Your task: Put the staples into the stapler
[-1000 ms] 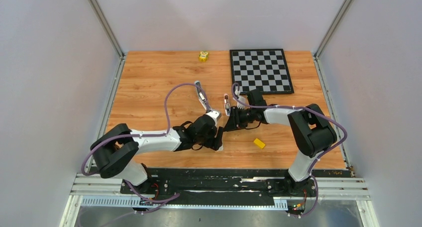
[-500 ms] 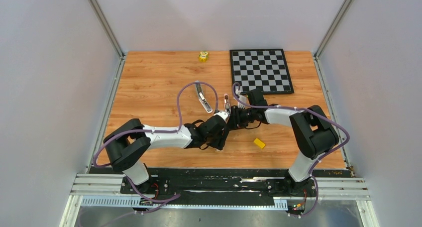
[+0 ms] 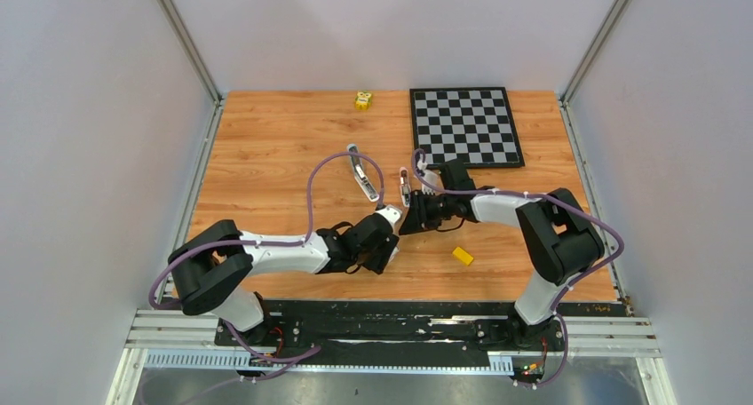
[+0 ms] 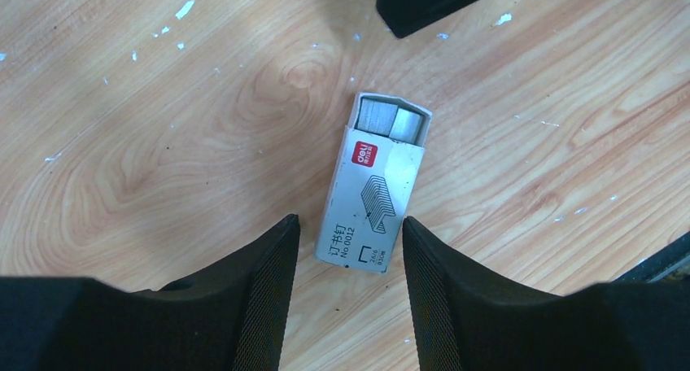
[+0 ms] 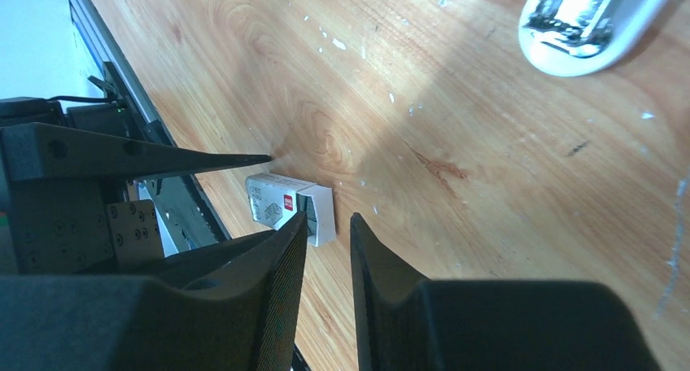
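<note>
Left wrist view: your left tool [image 4: 349, 220], half open, straddles the staple box [image 4: 370, 198]; staples [image 4: 392, 120] show at its open end. Your right tool [image 5: 328, 218]: narrowly parted, empty.

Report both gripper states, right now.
Left gripper: open, fingers either side of the staple box, not clamped on it.
Right gripper: narrowly open, holding nothing.

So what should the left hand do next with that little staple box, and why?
Probably close the left hand gently on the staple box. Its fingers flank the box's near end without gripping, and the box lies flat with its far end open, staples showing. Holding it steady would let the right hand reach them.
</note>
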`<state>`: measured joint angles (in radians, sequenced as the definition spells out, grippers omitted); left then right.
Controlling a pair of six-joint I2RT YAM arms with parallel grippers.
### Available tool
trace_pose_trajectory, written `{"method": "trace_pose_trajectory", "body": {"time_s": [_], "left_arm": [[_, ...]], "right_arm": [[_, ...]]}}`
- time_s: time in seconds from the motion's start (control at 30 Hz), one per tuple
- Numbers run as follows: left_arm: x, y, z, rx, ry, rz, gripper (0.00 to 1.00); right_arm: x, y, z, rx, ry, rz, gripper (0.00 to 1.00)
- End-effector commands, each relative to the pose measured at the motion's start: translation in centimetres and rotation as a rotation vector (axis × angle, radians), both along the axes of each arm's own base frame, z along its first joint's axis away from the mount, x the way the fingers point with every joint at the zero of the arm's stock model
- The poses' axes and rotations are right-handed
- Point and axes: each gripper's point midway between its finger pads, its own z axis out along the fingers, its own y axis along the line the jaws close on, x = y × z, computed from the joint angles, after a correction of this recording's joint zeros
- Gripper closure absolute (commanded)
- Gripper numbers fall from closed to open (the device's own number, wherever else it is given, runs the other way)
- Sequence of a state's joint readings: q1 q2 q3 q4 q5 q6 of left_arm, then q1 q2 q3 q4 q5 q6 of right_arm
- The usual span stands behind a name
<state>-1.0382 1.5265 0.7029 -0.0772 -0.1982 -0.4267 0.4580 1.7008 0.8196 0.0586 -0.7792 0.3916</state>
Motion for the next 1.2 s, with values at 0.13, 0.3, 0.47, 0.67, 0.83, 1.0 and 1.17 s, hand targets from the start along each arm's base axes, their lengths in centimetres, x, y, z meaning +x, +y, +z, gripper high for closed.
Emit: {"method": "trace_pose_trajectory", "body": {"time_s": [0.13, 0.3, 0.47, 0.67, 0.83, 1.0, 1.17], "left_arm": [[-0.6, -1.1, 0.4, -0.056, -0.036, -0.111, 0.44], [-0.5, -1.2, 0.4, -0.058, -0.056, -0.130, 0.42], [-0.5, -1.0, -0.1, -0.044, -0.059, -0.133, 0.41], [-0.5, -0.7, -0.3, -0.037, -0.059, -0.134, 0.45], [-0.6, -0.5, -0.5, -0.033, -0.058, -0.131, 0.49], [-0.6, -0.3, -0.6, -0.030, -0.059, -0.128, 0.51], [-0.7, -0.2, -0.6, -0.025, -0.057, -0.128, 0.53]], "right_arm": [[-0.9, 1.7, -0.8, -0.078, -0.062, 0.082, 0.71], [-1.7, 1.6, -1.6, -0.151, -0.059, 0.098, 0.72], [-1.8, 1.6, -2.4, -0.189, -0.059, 0.106, 0.76], [-1.7, 2.0, -2.4, -0.192, -0.074, 0.118, 0.81], [-1.8, 2.2, -2.5, -0.198, -0.079, 0.125, 0.84], [-1.9, 2.0, -2.6, -0.207, -0.087, 0.136, 0.86], [-2.0, 1.8, -2.8, -0.220, -0.098, 0.147, 0.91]]}}
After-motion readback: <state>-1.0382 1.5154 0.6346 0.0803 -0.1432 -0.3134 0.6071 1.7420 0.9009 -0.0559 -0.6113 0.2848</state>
